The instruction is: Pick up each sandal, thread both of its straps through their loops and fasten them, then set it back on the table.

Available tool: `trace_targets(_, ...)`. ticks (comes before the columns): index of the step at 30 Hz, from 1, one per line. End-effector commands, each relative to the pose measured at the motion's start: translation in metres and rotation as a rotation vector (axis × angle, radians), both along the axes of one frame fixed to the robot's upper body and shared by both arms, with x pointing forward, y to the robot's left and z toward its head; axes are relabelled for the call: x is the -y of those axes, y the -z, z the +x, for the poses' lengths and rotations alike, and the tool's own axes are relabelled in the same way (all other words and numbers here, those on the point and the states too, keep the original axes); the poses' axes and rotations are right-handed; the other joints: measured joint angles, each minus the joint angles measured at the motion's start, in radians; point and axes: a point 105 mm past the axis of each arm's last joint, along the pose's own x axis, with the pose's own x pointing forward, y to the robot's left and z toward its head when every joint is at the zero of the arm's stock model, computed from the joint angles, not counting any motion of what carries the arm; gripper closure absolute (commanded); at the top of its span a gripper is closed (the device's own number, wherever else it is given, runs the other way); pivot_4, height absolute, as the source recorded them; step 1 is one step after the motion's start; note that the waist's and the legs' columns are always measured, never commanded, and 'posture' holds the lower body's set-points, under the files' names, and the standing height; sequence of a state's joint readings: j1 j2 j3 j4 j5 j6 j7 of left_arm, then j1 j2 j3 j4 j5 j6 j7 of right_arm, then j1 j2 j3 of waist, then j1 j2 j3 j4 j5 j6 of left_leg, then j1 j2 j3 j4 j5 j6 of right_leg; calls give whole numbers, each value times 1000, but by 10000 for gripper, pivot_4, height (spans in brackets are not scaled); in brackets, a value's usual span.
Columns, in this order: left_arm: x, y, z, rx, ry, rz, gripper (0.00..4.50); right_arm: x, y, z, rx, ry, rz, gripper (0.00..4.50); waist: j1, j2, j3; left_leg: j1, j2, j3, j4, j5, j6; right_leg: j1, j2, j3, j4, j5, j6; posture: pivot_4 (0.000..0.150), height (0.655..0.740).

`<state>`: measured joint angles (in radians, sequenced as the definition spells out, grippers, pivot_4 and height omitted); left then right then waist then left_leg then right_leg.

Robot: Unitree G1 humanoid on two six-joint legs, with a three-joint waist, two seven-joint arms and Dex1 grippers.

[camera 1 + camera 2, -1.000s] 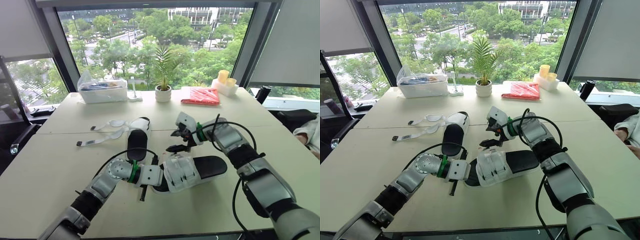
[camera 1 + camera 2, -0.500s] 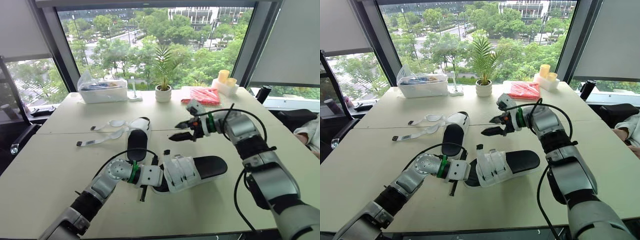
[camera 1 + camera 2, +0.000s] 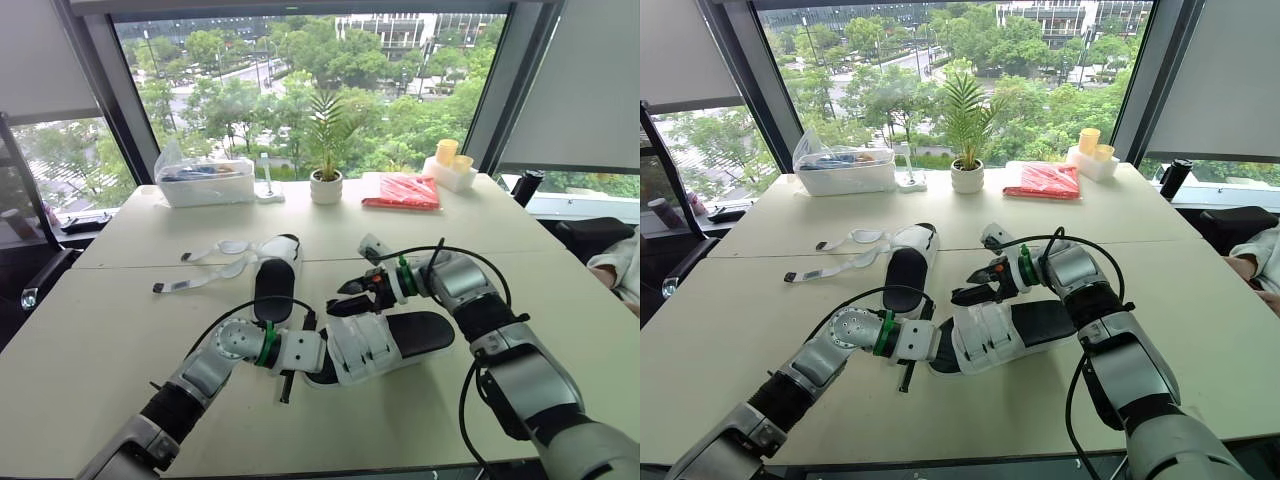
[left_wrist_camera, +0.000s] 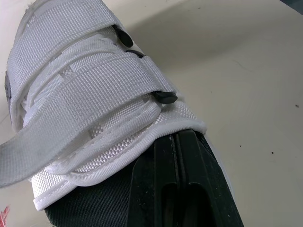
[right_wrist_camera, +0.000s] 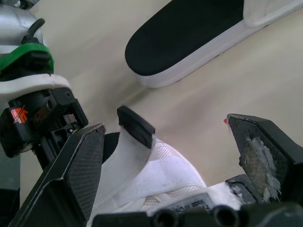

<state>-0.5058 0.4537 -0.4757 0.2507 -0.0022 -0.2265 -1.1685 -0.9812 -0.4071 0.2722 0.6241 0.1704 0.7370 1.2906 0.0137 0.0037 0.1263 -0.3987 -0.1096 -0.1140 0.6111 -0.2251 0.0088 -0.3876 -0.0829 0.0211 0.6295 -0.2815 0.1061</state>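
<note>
Midway across the pale table (image 3: 120,330), the near sandal (image 3: 410,335) lies with its black footbed up, heel toward 3 o'clock and its white strapped upper toward 9 o'clock. The left gripper (image 3: 312,356) reaches in from 8 o'clock and holds that strapped end, its black fingers (image 4: 182,189) pressed close together on the rim of the sole under the white upper. Two woven straps cross the upper, and the left wrist view shows a loose length of strap trailing off one side.

The right gripper (image 3: 344,297) hangs just above the upper at its 12 o'clock edge, with the arm coming in from 3 o'clock. Its fingers (image 5: 78,165) are spread wide and grip nothing. Between them, in the right wrist view, a strap end (image 5: 136,126) with a black tip stands up from the upper, clear of both fingers.

The far sandal (image 3: 275,275) rests on the table at 11 o'clock from the near one, close by but apart, toe pointing to 12 o'clock. Its white straps (image 3: 215,262) are undone and lie flat on the table, stretched out toward 9 o'clock.

Along the far edge by the window stand a clear plastic box (image 3: 205,182) at 11 o'clock, a small potted plant (image 3: 326,180) at 12 o'clock and a red packet (image 3: 402,192) at 1 o'clock.
</note>
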Motion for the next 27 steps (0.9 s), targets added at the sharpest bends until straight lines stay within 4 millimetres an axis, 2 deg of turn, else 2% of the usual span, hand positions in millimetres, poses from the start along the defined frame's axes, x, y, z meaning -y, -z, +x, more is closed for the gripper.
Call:
trace_targets(1, -18, 71, -36, -208, 27, 248, 45000, -9, -10, -3, 15, -41, 31, 13132, 0, 0, 0, 0, 0, 0, 0, 0, 0, 0, 0, 0, 0, 0, 0, 1500, 7400)
trace_targets(7, -18, 70, -37, -209, 26, 247, 45000, -13, -13, -6, -5, -64, 55, 43979, -1, 0, 0, 0, 0, 0, -1, 0, 0, -1, 0, 0, 0, 0, 0, 1500, 7400)
trace_targets(10, -18, 70, -38, -210, 26, 246, 45000, -13, -25, -9, -24, -72, 105, 44646, -1, 0, 0, 0, 0, 0, -1, 0, 0, -1, 0, 0, 0, 0, 0, 1500, 7400)
trace_targets(19, -18, 70, -41, -218, 31, 245, 45000, -10, -94, -21, -7, -108, 286, 44646, -1, 0, 0, -6, 0, 0, 0, 0, 0, -6, 0, 0, 0, 0, 0, 1500, 7400)
trace_targets(24, -16, 70, -45, -224, 53, 246, 45000, -6, -99, -17, 16, -79, 286, 44646, -2, 0, 0, -7, 1, 0, 0, 0, 0, -8, 0, 0, 0, 0, 0, 1500, 7400)
trace_targets(27, -15, 70, -46, -224, 62, 249, 45000, -2, -86, -5, 39, -27, 233, 44646, -2, 0, 0, -8, 1, 0, 0, 0, 0, -8, 0, 0, 0, 0, 0, 1500, 7400)
